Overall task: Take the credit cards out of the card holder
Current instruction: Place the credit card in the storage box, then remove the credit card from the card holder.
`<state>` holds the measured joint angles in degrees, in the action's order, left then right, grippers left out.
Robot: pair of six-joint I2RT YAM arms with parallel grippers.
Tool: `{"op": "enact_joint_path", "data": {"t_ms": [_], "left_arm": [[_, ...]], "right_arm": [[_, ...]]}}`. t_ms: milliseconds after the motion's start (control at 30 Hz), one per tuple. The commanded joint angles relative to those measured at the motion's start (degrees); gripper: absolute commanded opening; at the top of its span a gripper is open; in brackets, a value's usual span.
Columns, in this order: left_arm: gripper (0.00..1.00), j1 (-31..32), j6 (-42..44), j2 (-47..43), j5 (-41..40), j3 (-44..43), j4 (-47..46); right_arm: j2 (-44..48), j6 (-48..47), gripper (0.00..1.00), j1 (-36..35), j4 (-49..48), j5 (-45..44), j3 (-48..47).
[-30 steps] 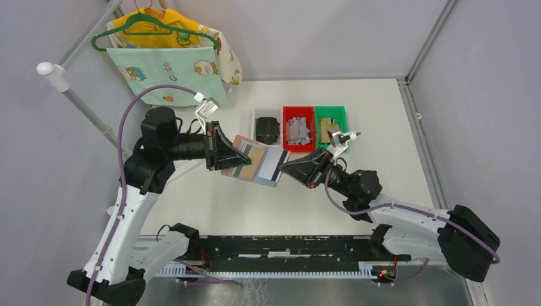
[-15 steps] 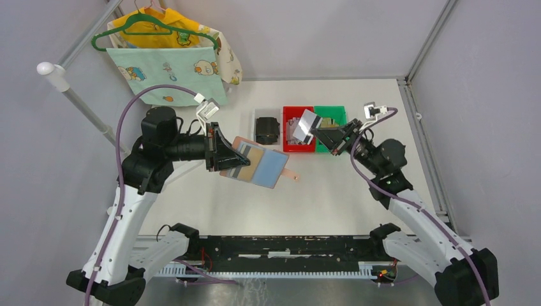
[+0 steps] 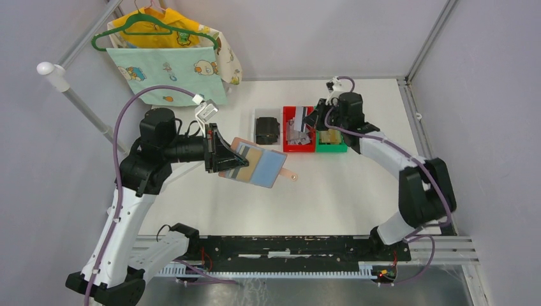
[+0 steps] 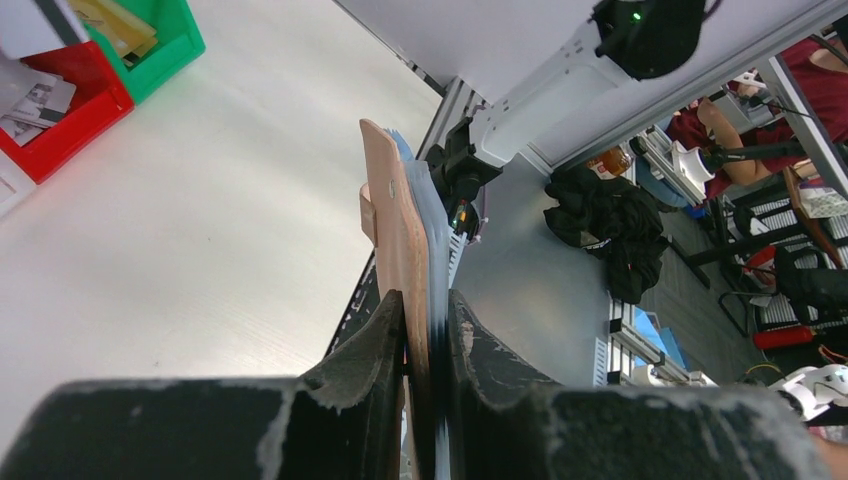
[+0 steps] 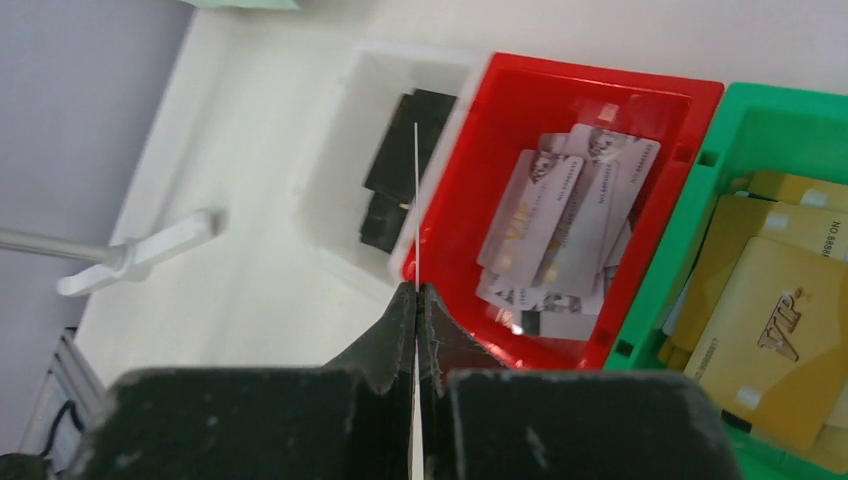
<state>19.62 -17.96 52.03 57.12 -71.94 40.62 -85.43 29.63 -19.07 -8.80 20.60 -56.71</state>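
Since half a second ago the right gripper (image 3: 306,120) has swung over the red bin (image 3: 285,137), its jaws closed on one card (image 3: 298,116). From above, the left gripper (image 3: 217,155) holds the open card holder (image 3: 261,167) off the table (image 3: 357,185).

Left wrist view: here too the grip shows, with the jaws clamped on the holder's edge.

Right wrist view: the carried card appears edge-on, hanging over the red bin. I judge it is already over the grey cards' bin and can be released there.
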Motion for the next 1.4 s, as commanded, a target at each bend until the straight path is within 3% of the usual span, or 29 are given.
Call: {"op": "enact_joint_path", "data": {"t_ms": [0,400,600,733,900,1100,1233,1367], "left_arm": [[0.02,0.1,0.6,-0.6,0.1,-2.7,-2.1],[0.02,0.2,2.1,-1.1,-0.1,-3.3,-0.3],[0.02,0.1,3.4,-1.0,-0.8,-4.1,1.1],[0.02,0.1,4.3,-1.0,-0.9,-4.0,1.5],[0.02,0.2,6.4,-0.6,-1.0,-4.2,2.2],[0.02,0.1,10.4,-0.3,0.5,-4.8,3.6],[0.02,0.1,13.3,0.0,1.9,-4.9,5.3],[0.02,0.1,14.8,0.2,3.9,-5.0,6.4]], "right_arm": [[-10.7,-4.3,0.00,0.0,3.9,-0.5,-9.0],[-25.8,-5.3,0.01,-2.2,6.3,-4.4,-19.6],[-25.2,-7.5,0.29,-4.2,6.4,-8.9,-20.5],[-19.9,-8.6,0.41,-4.7,6.3,-10.4,-20.2],[-6.9,-7.3,0.55,-5.2,4.2,-7.7,-16.5],[13.8,6.7,0.92,-6.0,-14.3,10.6,0.0],[23.8,18.2,0.98,-7.8,-30.6,16.7,10.4],[28.5,15.4,0.98,-13.9,-29.0,16.0,11.5]]}}
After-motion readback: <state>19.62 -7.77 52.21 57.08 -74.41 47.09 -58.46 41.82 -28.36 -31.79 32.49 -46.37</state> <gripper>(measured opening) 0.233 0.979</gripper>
